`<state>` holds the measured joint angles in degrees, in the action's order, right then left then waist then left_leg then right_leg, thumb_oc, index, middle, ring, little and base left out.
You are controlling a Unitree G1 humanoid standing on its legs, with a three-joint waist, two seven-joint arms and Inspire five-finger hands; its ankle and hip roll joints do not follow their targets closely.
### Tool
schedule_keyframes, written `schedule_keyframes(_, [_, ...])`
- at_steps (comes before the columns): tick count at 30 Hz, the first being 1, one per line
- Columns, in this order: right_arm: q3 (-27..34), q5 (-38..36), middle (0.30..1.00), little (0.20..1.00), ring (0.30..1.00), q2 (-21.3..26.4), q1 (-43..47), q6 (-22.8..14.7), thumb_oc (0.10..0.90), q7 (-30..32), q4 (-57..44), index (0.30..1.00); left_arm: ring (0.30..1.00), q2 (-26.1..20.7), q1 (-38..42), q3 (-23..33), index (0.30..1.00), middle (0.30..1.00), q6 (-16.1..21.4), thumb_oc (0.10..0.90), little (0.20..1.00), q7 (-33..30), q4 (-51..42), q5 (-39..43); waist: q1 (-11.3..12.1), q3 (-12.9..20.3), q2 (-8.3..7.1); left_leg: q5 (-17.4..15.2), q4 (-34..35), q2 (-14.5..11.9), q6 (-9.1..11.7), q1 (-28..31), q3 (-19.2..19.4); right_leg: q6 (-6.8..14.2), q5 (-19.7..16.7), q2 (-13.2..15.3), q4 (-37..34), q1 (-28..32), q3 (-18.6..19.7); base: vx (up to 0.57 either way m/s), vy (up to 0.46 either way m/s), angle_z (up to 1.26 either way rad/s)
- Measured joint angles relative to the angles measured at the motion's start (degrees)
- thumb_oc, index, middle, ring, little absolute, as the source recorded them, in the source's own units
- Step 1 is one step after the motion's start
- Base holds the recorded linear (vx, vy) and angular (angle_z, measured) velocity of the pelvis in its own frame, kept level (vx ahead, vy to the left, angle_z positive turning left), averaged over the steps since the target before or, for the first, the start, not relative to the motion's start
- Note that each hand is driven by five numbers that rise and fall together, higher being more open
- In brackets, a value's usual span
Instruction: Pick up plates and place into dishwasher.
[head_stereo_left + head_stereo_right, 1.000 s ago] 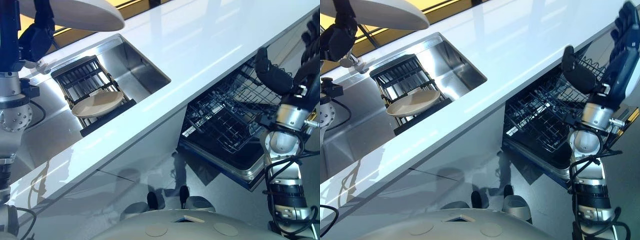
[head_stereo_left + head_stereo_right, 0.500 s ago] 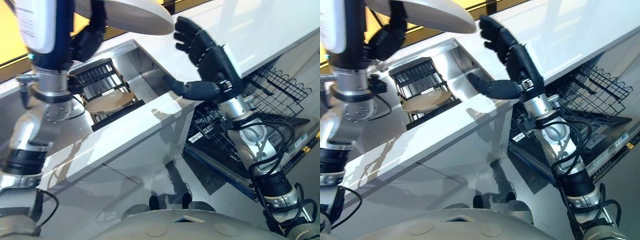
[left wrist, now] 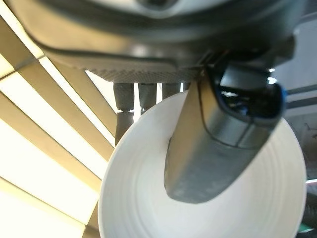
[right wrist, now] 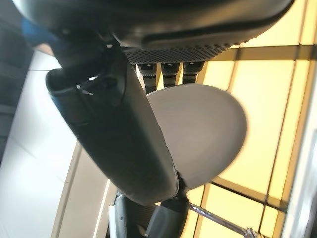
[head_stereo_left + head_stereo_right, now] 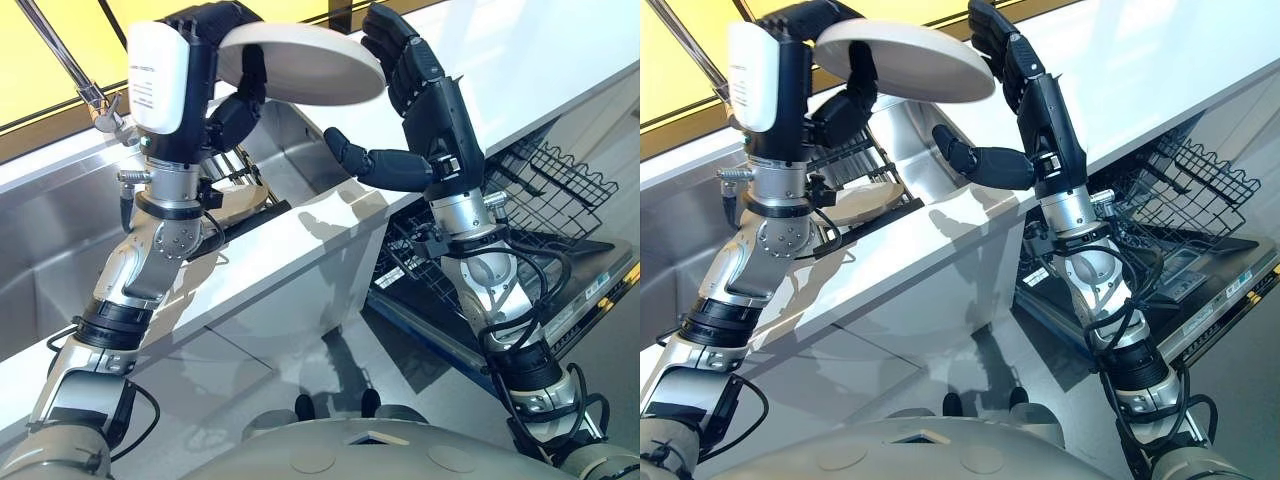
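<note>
One plate (image 5: 300, 63) sits pinched in your left hand (image 5: 235, 95); your right hand (image 5: 415, 85), fingers spread, has swung from the dishwasher rack (image 5: 530, 195) to its rim, ready for handover.

Cream-white plate (image 5: 300, 62) with faint concentric rings, a beige plate (image 5: 240, 197) on a black rack (image 5: 250, 215), white glossy counter (image 5: 520, 70), steel-grey sink (image 5: 60, 240), black wire dishwasher basket (image 5: 530, 190), both hands (image 5: 215, 60) (image 5: 415, 75) black

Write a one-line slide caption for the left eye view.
Left robot hand holds a white plate above the sink as the open right robot hand reaches for its rim.
</note>
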<state>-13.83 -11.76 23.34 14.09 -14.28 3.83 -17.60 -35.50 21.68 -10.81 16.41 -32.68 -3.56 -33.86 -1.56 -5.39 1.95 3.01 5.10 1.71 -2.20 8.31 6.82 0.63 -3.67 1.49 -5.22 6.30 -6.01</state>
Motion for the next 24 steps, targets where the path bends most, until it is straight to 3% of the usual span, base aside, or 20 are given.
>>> schedule_keyframes(7, [0.1, 0.0, 0.9, 0.9, 0.9, -0.1, 0.0, -0.9, 0.8, 1.6, 0.1, 0.9, 0.3, 1.1, -1.6, 0.0, 0.3, 0.3, 0.0, 0.1, 0.2, 0.7, 0.7, 0.0, -0.3, 0.1, -0.14, 0.0, 0.0, -0.1, 0.0, 0.1, 0.2, 0.0, 0.0, -0.1, 0.0, 0.0, 0.3, 0.01, 0.001, -0.01])
schedule_keyframes(12, [0.0, -0.7, 0.9, 0.9, 0.9, 0.0, 0.0, 1.3, 0.8, -2.5, 0.2, 0.9, 0.3, 1.1, -1.6, 0.0, 0.3, 0.3, 0.4, 0.1, 0.2, 1.5, 0.7, 0.0, -0.4, 0.1, -0.15, 0.0, 0.0, -0.1, 0.0, 0.1, 0.2, 0.0, 0.0, -0.1, 0.0, 0.1, 0.3, 0.0, 0.0, 0.0])
schedule_keyframes(13, [0.0, -0.7, 0.596, 0.546, 0.596, 0.0, 0.0, 2.3, 0.446, -3.4, 0.3, 0.596, 0.3, 1.1, -1.6, 0.0, 0.3, 0.3, 0.6, 0.1, 0.2, 1.6, 0.7, -0.2, -0.4, 0.1, -0.17, 0.0, 0.0, -0.1, 0.0, 0.1, 0.1, 0.0, 0.0, -0.1, 0.0, 0.1, 0.3, 0.0, 0.0, 0.0])
schedule_keyframes(17, [0.1, -2.5, 0.3, 0.2, 0.3, 0.2, 0.0, 5.7, 0.1, -4.8, 1.6, 0.3, 0.3, 1.0, -2.9, 0.0, 0.3, 0.3, 1.5, 0.1, 0.2, 1.1, 1.0, -2.6, -0.4, 0.0, -0.35, 0.0, 0.0, -0.1, 0.0, 0.1, 0.0, 0.0, 0.0, -0.1, 0.0, 0.1, 0.2, 0.0, 0.0, 0.0])
schedule_keyframes(24, [1.8, -3.4, 0.3, 0.2, 0.3, -0.2, 0.0, 8.1, 0.1, -5.4, 4.5, 0.3, 0.3, 0.6, -3.4, -0.9, 0.3, 0.3, 6.4, 0.1, 0.2, -0.1, 1.0, -6.8, -0.4, -0.1, -1.05, 0.0, 0.0, 0.1, 0.0, 0.0, -0.5, 0.0, 0.0, 0.1, 0.0, 0.1, -0.1, 0.0, -0.004, 0.02])
